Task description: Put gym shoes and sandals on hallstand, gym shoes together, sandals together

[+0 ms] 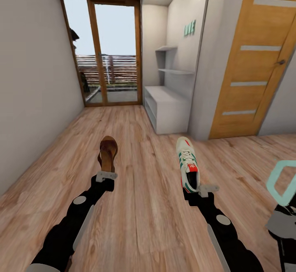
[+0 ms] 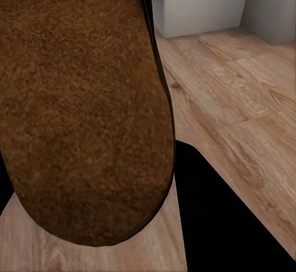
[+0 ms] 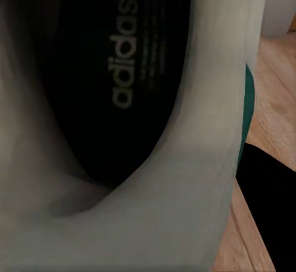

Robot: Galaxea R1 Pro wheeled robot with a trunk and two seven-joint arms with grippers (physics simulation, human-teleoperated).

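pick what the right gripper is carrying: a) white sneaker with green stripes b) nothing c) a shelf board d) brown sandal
a: in the head view the right gripper holds the white sneaker by its heel end, while the left gripper holds the brown sandal.

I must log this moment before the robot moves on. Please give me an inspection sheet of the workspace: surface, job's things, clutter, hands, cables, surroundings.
Surface: corridor floor, light wood planks.
Job's things: one brown sandal held up off the floor by the left hand; one white gym shoe held by the right hand; hallstand ahead on the right, its tiers look bare.
Clutter: a mint-green framed object with black and grey parts at the right edge of the head view.
Hands: left hand shut on the sandal; right hand shut on the gym shoe.
Cables: nothing seen.
Surroundings: glass door at the corridor's end, wooden door on the right.
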